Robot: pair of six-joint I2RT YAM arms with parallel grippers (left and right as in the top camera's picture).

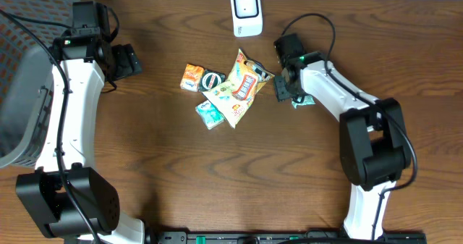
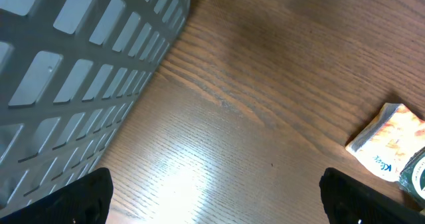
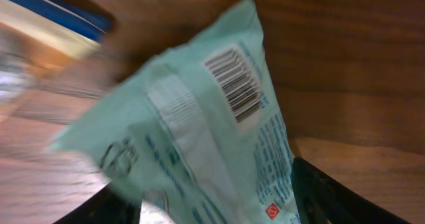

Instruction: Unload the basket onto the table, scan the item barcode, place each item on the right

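Note:
My right gripper is closing on a mint-green packet, which stands up between its fingers and touches both. The packet's barcode faces the wrist camera. From overhead only a corner of the packet shows beside the gripper. The white scanner stands at the table's far edge, up and to the left of that gripper. My left gripper hangs open over bare wood at the far left, with nothing between its fingers.
A pile lies mid-table: an orange packet, a round tin, a yellow snack bag and a teal packet. A grey slatted basket stands at the left edge.

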